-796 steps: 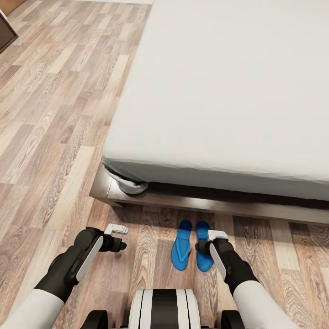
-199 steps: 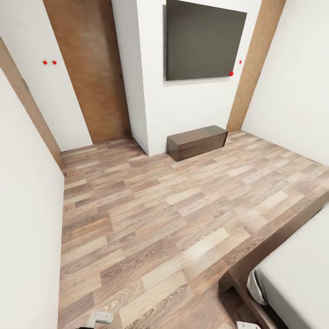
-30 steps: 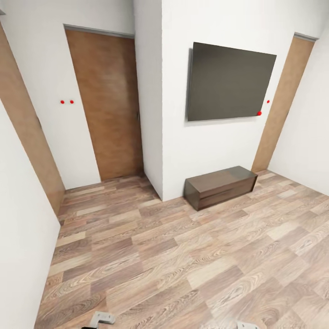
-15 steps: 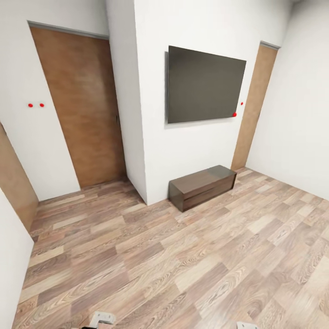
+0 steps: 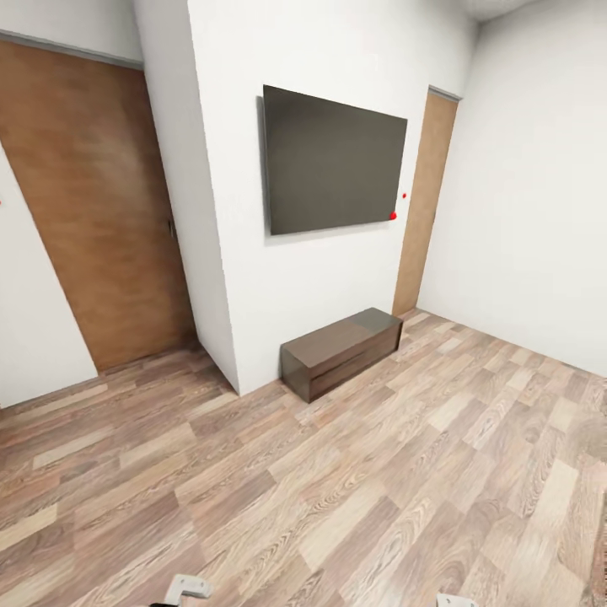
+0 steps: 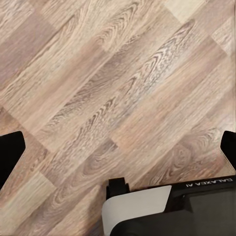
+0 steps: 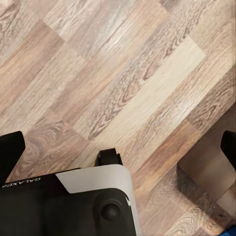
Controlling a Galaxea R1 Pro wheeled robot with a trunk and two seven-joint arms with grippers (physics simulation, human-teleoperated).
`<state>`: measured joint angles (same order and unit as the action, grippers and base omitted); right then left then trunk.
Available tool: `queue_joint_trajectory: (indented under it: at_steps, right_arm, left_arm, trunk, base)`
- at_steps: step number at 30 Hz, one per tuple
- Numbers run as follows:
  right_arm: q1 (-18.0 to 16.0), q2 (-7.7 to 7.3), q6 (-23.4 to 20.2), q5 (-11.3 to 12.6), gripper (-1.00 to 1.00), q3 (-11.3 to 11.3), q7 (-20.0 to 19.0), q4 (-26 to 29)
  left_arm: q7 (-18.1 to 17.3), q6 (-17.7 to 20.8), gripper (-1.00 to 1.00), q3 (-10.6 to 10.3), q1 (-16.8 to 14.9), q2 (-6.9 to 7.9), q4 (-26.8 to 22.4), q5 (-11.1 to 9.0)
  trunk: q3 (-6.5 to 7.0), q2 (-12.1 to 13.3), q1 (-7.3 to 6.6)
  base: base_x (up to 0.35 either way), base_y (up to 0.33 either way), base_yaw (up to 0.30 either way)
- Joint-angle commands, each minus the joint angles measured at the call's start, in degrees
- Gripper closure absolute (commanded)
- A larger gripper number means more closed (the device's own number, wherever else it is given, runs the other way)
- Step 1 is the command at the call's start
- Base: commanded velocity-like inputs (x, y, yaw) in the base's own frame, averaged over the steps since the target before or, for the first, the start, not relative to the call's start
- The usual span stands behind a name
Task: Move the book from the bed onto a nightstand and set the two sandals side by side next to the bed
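Wood-plank floor (image 6: 118, 88) under left end effector (image 6: 118, 147)

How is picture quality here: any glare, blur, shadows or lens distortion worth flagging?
Head view: walls and brown door lean outward, wide-angle distortion; flat even light; wall screen dark, no glare; faint shadow under the long cabinet. Both wrist views: floor planks sharp; soft shadow patch on the right wrist's floor.

Dark flat screen (image 5: 333, 162) mounted on white wall (image 5: 337, 278), 12 o'clock. Long low dark-brown cabinet (image 5: 341, 351) on wood-plank floor (image 5: 337, 497) directly beneath it, against the wall. Brown door (image 5: 93, 219) at 10 o'clock; narrower brown door (image 5: 424, 202) at 1 o'clock. Small red dots (image 5: 393, 216) beside screen's lower corner.
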<state>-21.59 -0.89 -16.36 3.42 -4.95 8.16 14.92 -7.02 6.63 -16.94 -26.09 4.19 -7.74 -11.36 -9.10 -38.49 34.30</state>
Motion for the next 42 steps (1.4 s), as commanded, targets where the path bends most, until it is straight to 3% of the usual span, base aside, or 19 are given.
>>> queue_joint_trajectory:
  at_steps: [1,29,42]
  right_arm:
    - [-0.03,0.04,-0.26,0.36,-1.00,-0.12,0.19,0.11]
    - [-0.03,0.02,-0.26,0.36,-1.00,-0.11,0.11,0.11]
    - [-0.03,0.04,-0.26,0.19,-1.00,-0.04,0.02,0.10]
  left_arm:
    - [-0.10,0.36,-1.00,-0.44,-0.01,0.05,-0.15,-0.60]
    - [-0.10,0.32,-1.00,-0.46,-0.01,0.04,-0.17,-0.60]
    - [-0.10,0.32,-1.00,-0.46,-0.01,0.04,-0.17,-0.52]
  trunk:
    - [-0.03,-0.07,0.05]
    - [1.58,-0.07,0.05]
    - [1.75,-0.07,0.05]
  base:
    - [0.317,0.000,-0.260]
    - [0.330,0.000,-0.258]
    - [0.349,0.000,-0.126]
